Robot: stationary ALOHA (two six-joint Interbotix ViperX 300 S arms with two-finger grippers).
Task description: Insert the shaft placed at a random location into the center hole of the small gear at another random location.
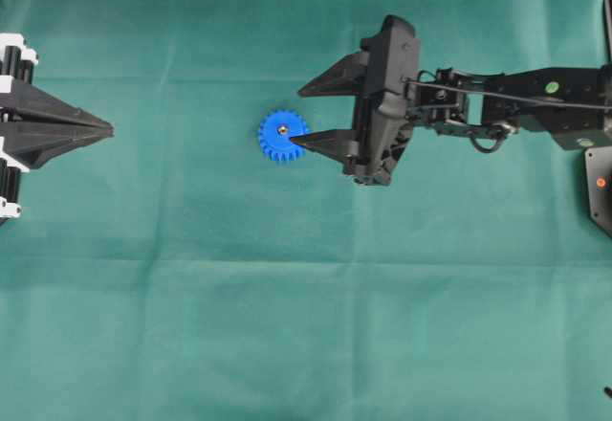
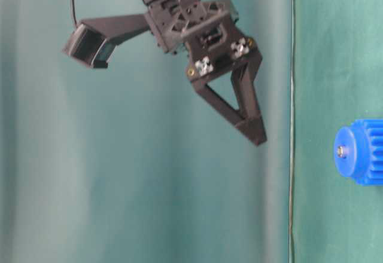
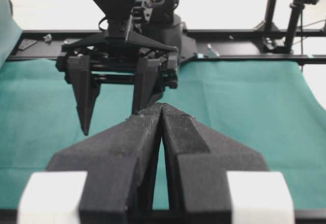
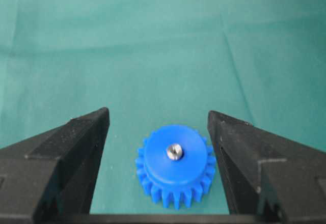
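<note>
Overhead: bright blue plastic toothed small gear lies mid-cloth on the green cloth; black right gripper spread wide, empty, one fingertip overlapping the gear's rim.
Left wrist: black left gripper closed, empty.
Right wrist: silvery metal shaft stands in the hub's center hole; no writing legible.

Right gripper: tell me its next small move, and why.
Probably pull the right gripper up and away, empty. Its jaws stand wide open with nothing between them, and the shaft already sits in the center hole of the small gear, shiny end showing above the hub. The left gripper rests shut at the table's edge.
</note>
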